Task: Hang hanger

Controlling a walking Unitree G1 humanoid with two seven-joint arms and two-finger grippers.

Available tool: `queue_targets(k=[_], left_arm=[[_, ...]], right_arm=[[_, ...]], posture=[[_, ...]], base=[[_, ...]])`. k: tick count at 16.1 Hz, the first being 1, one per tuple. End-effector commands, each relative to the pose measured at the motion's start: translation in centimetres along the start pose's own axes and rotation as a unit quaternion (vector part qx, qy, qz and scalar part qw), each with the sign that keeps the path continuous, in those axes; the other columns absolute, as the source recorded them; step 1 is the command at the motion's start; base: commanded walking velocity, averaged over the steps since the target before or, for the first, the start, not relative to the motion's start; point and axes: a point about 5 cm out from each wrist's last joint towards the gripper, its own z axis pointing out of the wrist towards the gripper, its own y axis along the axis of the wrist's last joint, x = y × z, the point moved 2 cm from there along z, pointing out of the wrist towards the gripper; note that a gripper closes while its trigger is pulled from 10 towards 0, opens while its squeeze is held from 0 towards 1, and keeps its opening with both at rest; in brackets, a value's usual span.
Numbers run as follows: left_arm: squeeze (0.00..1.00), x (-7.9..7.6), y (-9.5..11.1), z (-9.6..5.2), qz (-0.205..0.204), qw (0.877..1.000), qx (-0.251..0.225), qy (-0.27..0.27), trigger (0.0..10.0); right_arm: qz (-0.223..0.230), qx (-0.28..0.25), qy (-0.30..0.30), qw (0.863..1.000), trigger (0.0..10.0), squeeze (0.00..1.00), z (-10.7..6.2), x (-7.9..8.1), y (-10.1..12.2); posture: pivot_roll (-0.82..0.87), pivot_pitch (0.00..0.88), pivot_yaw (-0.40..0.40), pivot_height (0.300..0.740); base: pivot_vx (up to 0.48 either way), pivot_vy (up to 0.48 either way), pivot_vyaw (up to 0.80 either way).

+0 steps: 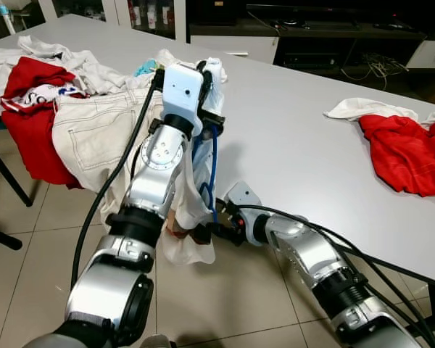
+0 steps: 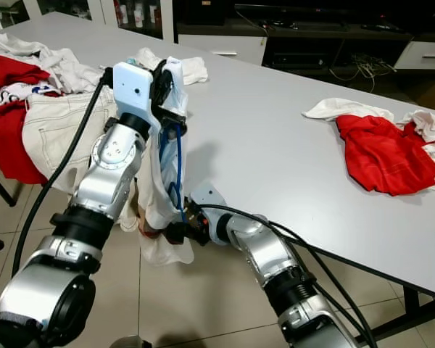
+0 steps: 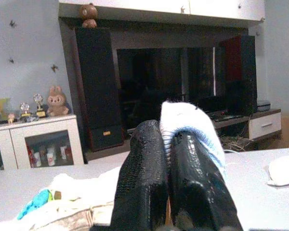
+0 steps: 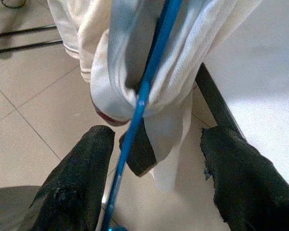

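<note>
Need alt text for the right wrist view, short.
The right tool, fingers spread wide, points at a blue hanger whose thin bar runs through a bunched white garment hanging beside the white table edge. Beige floor tiles lie below.

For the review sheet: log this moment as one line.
left gripper: jaws shut on white garment | blue hanger: inside garment | right gripper: jaws open, below hanger | table: clothes piles

Blue hanger (image 2: 175, 168) — upright, cloth-draped
</note>
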Motion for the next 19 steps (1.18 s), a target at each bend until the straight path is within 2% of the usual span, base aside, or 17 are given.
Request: queue_targets(k=[1, 6, 10, 19], left_arm=[[0.00, -0.6, 0.7, 0.2, -0.002, 1.000, -0.012, -0.013, 3.3], [0.00, -0.5, 0.7, 0.1, -0.003, 1.000, -0.009, -0.012, 3.0], [0.00, -0.4, 0.9, 0.2, -0.003, 1.000, -0.012, -0.009, 3.0], [0.00, -0.1, 1.6, 0.4, -0.004, 1.000, -0.021, -0.003, 2.9]], right_arm=[[0.011, -0.016, -0.002, 1.000, 0.0, 0.00, -0.1, -0.3, 0.2], [0.030, -0.060, 0.029, 0.997, 0.0, 0.00, -0.7, 0.0, 1.0], [0.024, -0.043, 0.064, 0.997, 0.0, 0.00, -1.1, 0.8, -0.1], [0.014, -0.043, 0.054, 0.997, 0.0, 0.00, -1.2, 0.5, -0.2]], posture=[[-0.02, 0.000, -0.046, 0.740], [-0.02, 0.000, -0.045, 0.740], [-0.02, 0.000, -0.045, 0.740], [-0.03, 0.000, -0.047, 0.740]], base=[[0.000, 0.000, 0.00], [0.000, 0.000, 0.00], [0.000, 0.000, 0.00], [0.000, 0.000, 0.00]])
